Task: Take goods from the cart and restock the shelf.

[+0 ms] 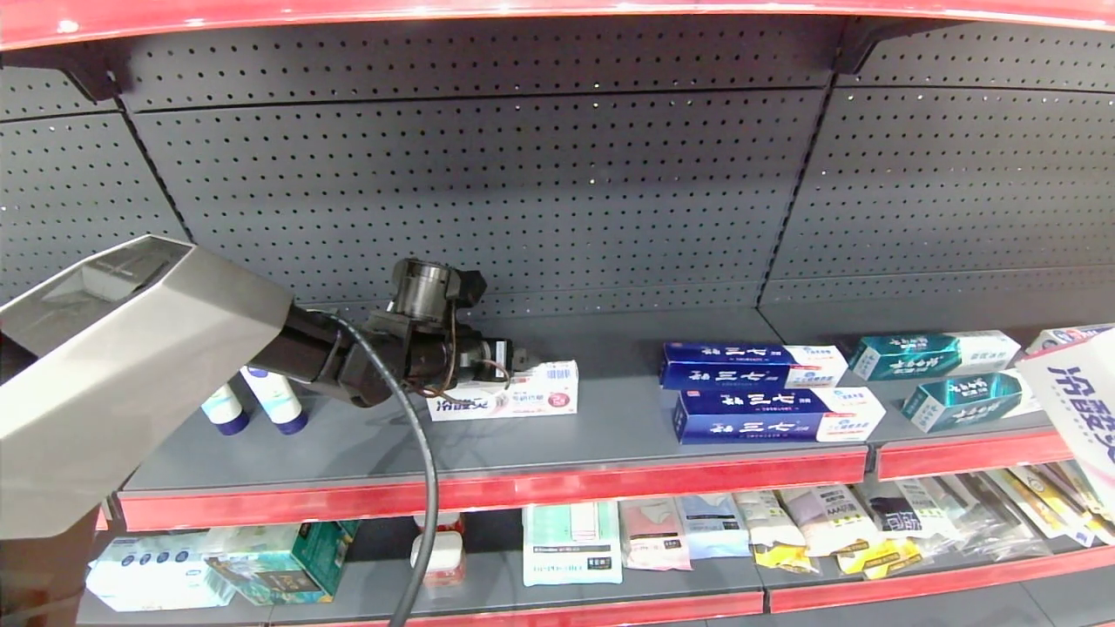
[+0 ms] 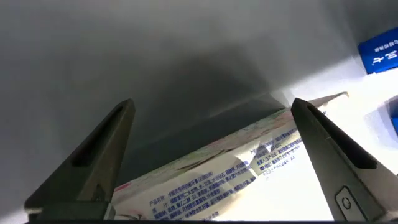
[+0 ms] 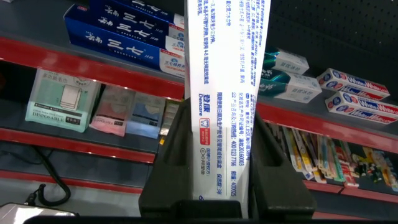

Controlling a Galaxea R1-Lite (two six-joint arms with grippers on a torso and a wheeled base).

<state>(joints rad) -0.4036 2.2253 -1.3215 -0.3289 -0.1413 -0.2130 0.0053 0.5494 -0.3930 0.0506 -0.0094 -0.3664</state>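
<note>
Toothpaste box (image 1: 536, 392), white w/ pink print, lies flat on the middle shelf (image 1: 610, 427), roughly mid-board, well apart from the blue boxes (image 1: 766, 396) to the robot's right and near the two white tubes (image 1: 261, 401) on the other side. Left tool (image 1: 520, 359) sits at the box's near end. In the left wrist view its fingers (image 2: 112, 143) stand wide apart w/ the box (image 2: 249, 168) lying below and btwn them, so I judge it's let go, or all but; actual contact is hard to tell. Second box (image 1: 1080, 401), same white type, is up at the robot's right, off the shelf. Right tool (image 3: 221, 118) is clamped on its lower part, and the box (image 3: 224, 62) stands upright btwn the fingers. Progress, as a judgement: one item looks as good as placed and one is in hand waiting. Still left: back the left arm out w/o nudging the box, then set the second box down, prob. in the bare gap beside the first. Teal boxes (image 1: 941, 357) fill the next bay over. How many more goods remain to fetch can't be judged.
</note>
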